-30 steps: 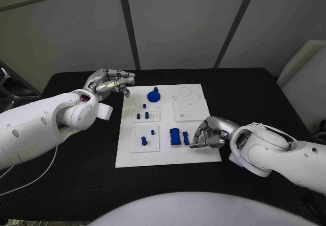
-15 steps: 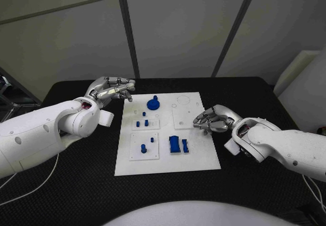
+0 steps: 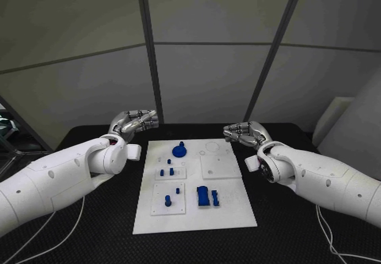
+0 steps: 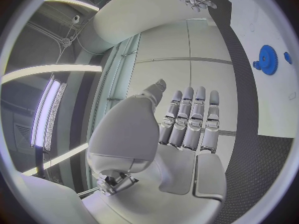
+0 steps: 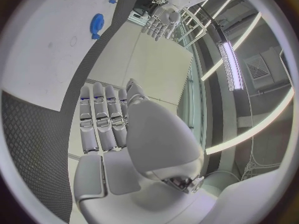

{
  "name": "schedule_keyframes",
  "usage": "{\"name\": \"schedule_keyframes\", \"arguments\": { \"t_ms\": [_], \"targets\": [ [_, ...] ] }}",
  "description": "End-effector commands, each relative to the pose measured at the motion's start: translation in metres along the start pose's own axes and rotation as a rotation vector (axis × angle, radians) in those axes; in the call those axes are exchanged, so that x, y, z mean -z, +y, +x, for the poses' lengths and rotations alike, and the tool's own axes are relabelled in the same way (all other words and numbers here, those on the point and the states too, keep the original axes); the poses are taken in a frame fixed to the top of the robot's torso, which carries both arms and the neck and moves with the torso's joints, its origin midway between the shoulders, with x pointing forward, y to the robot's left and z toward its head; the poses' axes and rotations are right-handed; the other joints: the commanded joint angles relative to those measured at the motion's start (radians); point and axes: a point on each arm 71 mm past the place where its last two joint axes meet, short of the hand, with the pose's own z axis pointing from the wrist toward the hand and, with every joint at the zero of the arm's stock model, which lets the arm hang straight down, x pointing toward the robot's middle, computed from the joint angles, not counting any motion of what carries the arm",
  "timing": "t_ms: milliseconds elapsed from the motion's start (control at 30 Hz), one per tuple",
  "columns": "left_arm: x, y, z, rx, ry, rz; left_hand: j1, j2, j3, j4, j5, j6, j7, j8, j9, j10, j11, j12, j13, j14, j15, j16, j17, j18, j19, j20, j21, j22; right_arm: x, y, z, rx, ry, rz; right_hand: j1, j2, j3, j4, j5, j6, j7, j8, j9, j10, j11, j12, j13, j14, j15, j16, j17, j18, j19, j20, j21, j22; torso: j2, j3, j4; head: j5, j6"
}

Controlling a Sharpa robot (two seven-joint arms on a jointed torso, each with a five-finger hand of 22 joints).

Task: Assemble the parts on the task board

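The white task board (image 3: 230, 206) lies in the middle of the black table. On it a blue gear part (image 3: 179, 148) stands near the far edge, small blue pegs (image 3: 166, 171) sit mid-left, and two blue blocks (image 3: 203, 196) lie nearer me beside another peg (image 3: 168, 199). My left hand (image 3: 135, 121) hovers off the board's far left corner and holds nothing. My right hand (image 3: 244, 132) hovers off the far right corner, also holding nothing. In the left wrist view the left hand (image 4: 187, 124) has straight fingers, with the gear (image 4: 268, 59) beyond. The right hand (image 5: 106, 124) looks the same in its own wrist view.
Black table surface (image 3: 95, 220) surrounds the board on all sides. Grey wall panels stand right behind the table's far edge. A white cable (image 3: 48, 231) trails over the table at the left.
The camera has tilted up. My right hand has pulled away from the blue blocks at the board's right side and moved to the far right corner. The left hand has barely moved.
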Motion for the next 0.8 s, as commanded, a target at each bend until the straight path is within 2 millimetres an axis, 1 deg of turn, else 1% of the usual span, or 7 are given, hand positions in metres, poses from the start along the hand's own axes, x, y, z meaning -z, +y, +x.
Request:
{"name": "schedule_keyframes", "arguments": {
  "t_ms": [33, 233, 267, 533, 733, 767, 800],
  "targets": [
    [-0.004, 0.0, -0.003, 0.025, -0.082, 0.045, 0.009, 0.02, -0.032, 0.0, -0.002, 0.0, -0.008, -0.026, -0.001, -0.014, -0.001, -0.045, -0.001, -0.003, 0.004, -0.059, -0.03, -0.009, -0.034, 0.006, 0.003, -0.071, -0.006, 0.001, 0.002, -0.101, 0.002, -0.05, -0.025, -0.001, 0.0, -0.018, -0.002, -0.006, 0.003, -0.002, -0.026, 0.006, 0.005, -0.013, -0.043, 0.024, -0.001, -0.031, -0.041, 0.006, 0.013, 0.007, -0.029, -0.023, -0.016, -0.0009, 0.0078, 0.009, 0.026],
    [-0.006, 0.006, 0.003, 0.023, -0.1, 0.045, 0.014, 0.031, -0.066, 0.0, -0.002, -0.006, -0.005, -0.033, -0.002, -0.021, 0.005, -0.083, -0.001, -0.008, 0.011, -0.108, -0.05, -0.011, -0.047, 0.008, 0.003, -0.132, -0.012, 0.0, 0.012, -0.123, 0.019, -0.053, -0.048, 0.004, 0.002, -0.041, -0.002, -0.011, 0.005, -0.004, -0.055, 0.001, 0.008, -0.018, -0.085, 0.048, -0.001, -0.058, -0.082, 0.006, 0.032, 0.009, -0.059, -0.048, -0.016, 0.0035, 0.0095, 0.019, 0.049],
    [-0.005, 0.009, 0.005, 0.018, -0.055, 0.011, -0.394, 0.079, -0.116, -0.072, -0.039, -0.28, -0.045, -0.095, -0.066, -0.308, -0.051, -0.164, -0.063, -0.273, -0.044, -0.187, -0.115, -0.058, -0.234, -0.08, -0.06, -0.26, -0.011, -0.003, 0.011, -0.072, -0.001, -0.02, -0.503, -0.031, 0.047, -0.095, -0.055, -0.301, -0.049, -0.066, -0.087, -0.323, -0.04, -0.081, -0.152, -0.287, -0.036, -0.129, -0.128, -0.054, -0.236, -0.068, -0.1, -0.137, -0.016, 0.0011, 0.0071, 0.017, 0.042],
    [0.005, 0.01, 0.015, 0.001, -0.067, 0.014, -0.627, 0.079, -0.153, -0.072, -0.131, -0.442, -0.072, -0.095, -0.066, -0.48, -0.082, -0.164, -0.063, -0.427, -0.07, -0.187, -0.115, -0.101, -0.351, -0.129, -0.06, -0.339, -0.005, 0.007, 0.016, -0.097, -0.024, -0.037, -0.771, -0.031, 0.047, -0.132, -0.086, -0.473, -0.077, -0.066, -0.169, -0.508, -0.063, -0.081, -0.152, -0.471, -0.121, -0.129, -0.158, -0.071, -0.38, -0.113, -0.129, -0.137, -0.015, 0.0301, 0.0069, 0.027, 0.066],
    [0.027, 0.011, 0.034, -0.032, -0.09, 0.018, -0.78, 0.079, -0.173, -0.072, -0.131, -0.547, -0.149, -0.095, -0.066, -0.591, -0.103, -0.164, -0.063, -0.528, -0.089, -0.187, -0.115, -0.101, -0.424, -0.162, -0.06, -0.388, 0.011, 0.022, 0.026, -0.143, -0.068, -0.055, -0.942, -0.031, 0.047, -0.154, -0.106, -0.583, -0.097, -0.066, -0.169, -0.63, -0.141, -0.081, -0.152, -0.594, -0.121, -0.129, -0.243, -0.092, -0.479, -0.142, -0.207, -0.137, -0.014, 0.035, 0.0069, 0.029, 0.071],
    [0.032, 0.012, 0.038, -0.039, -0.095, 0.019, -0.802, 0.079, -0.177, -0.072, -0.131, -0.562, -0.149, -0.095, -0.066, -0.607, -0.106, -0.164, -0.063, -0.542, -0.16, -0.187, -0.115, -0.102, -0.434, -0.167, -0.06, -0.395, 0.014, 0.025, 0.028, -0.153, -0.078, -0.056, -0.969, -0.031, 0.047, -0.157, -0.11, -0.6, -0.1, -0.066, -0.169, -0.648, -0.141, -0.081, -0.152, -0.613, -0.121, -0.129, -0.243, -0.093, -0.494, -0.146, -0.207, -0.137, -0.014, 0.035, 0.0069, 0.029, 0.071],
    [0.037, 0.012, 0.041, -0.046, -0.1, 0.019, -0.825, 0.079, -0.18, -0.072, -0.131, -0.577, -0.149, -0.095, -0.066, -0.623, -0.109, -0.164, -0.063, -0.557, -0.16, -0.187, -0.115, -0.102, -0.445, -0.172, -0.06, -0.403, 0.019, 0.029, 0.03, -0.163, -0.087, -0.056, -0.994, -0.031, 0.047, -0.159, -0.182, -0.616, -0.171, -0.066, -0.169, -0.666, -0.141, -0.081, -0.152, -0.632, -0.121, -0.129, -0.243, -0.093, -0.508, -0.151, -0.207, -0.137, -0.014, 0.035, 0.0069, 0.029, 0.071]
  ]
}}
